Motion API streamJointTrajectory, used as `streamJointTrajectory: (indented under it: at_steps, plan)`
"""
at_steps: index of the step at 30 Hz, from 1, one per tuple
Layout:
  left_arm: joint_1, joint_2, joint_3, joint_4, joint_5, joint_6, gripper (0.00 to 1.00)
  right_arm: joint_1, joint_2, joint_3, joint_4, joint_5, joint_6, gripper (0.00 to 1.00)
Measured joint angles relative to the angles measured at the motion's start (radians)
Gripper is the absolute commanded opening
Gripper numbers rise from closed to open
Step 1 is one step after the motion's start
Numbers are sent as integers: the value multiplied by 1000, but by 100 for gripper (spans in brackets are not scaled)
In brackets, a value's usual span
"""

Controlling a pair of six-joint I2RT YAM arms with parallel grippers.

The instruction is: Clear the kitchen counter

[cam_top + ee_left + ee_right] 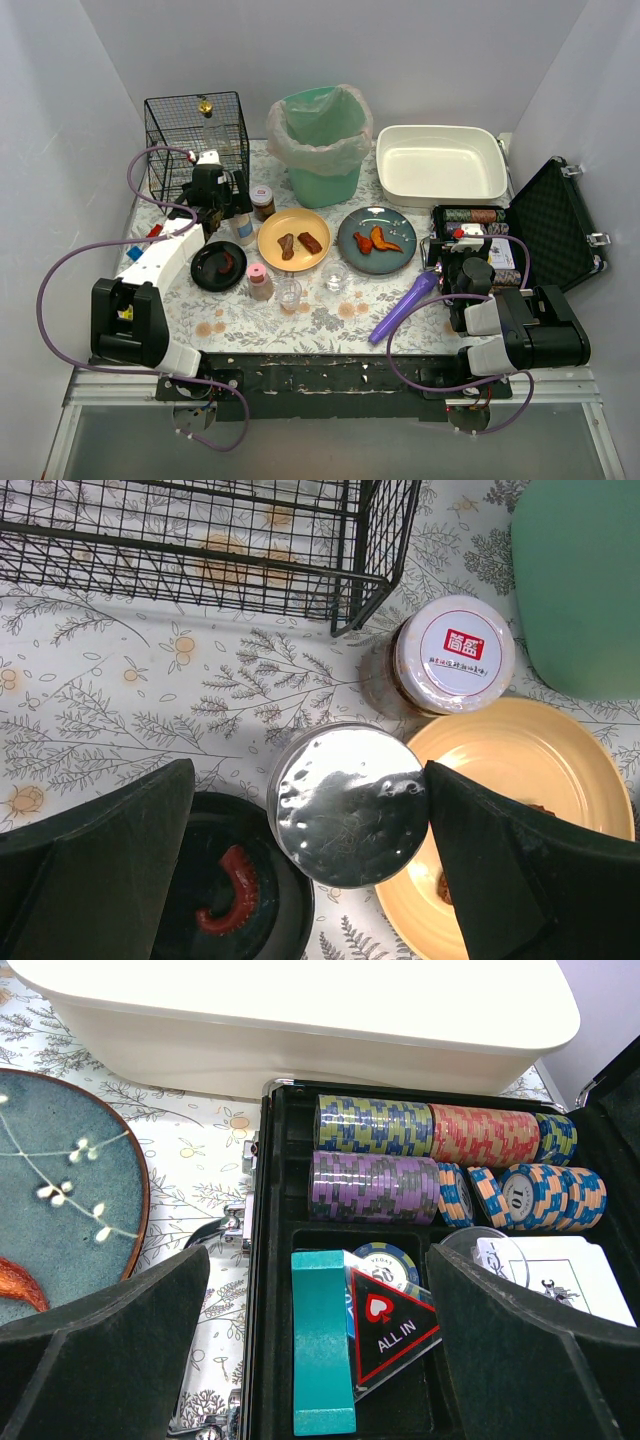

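Fern-print kitchen counter [340, 320] — flat, cluttered

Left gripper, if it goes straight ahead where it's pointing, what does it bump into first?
Most likely the silver-lidded jar, which sits right between the left gripper's open fingers. The wrist view can't tell how far off it is.

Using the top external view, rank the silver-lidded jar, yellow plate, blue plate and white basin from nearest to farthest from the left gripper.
1. The silver-lidded jar, right under the left gripper, between its open jaws.
2. The yellow plate, just right of the jar.
3. The blue plate, further right, past the yellow one.
4. The white basin, at the back right.
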State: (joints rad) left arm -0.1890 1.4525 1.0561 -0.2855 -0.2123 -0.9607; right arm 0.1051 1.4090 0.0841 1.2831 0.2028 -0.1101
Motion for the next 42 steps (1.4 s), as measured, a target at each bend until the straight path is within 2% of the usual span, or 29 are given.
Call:
streamJointTrajectory:
  at_steps: [4, 13, 19, 28, 30, 33, 37, 39, 42]
  plan:
    - [-1, 0, 0, -3, -7, -1, 98, 0, 0, 0, 0, 0, 0, 98]
    - [-14, 3, 0, -7, -4, -1, 88, 0, 0, 0, 0, 0, 0, 98]
    - [-26, 18, 0, -8, 8, -1, 84, 0, 0, 0, 0, 0, 0, 98]
    - [-31, 24, 0, -8, 24, -1, 64, 0, 0, 0, 0, 0, 0, 98]
    - [-31, 29, 0, -8, 29, -2, 63, 0, 0, 0, 0, 0, 0, 98]
    - [-30, 32, 0, -8, 30, -1, 68, 0, 0, 0, 0, 0, 0, 98]
    - [-31, 32, 0, -12, 30, 0, 66, 0, 0, 0, 0, 0, 0, 98]
    - [-31, 32, 0, -18, 30, 0, 57, 0, 0, 0, 0, 0, 0, 98]
    - [-31, 32, -1, -22, 29, 3, 23, 0, 0, 0, 0, 0, 0, 98]
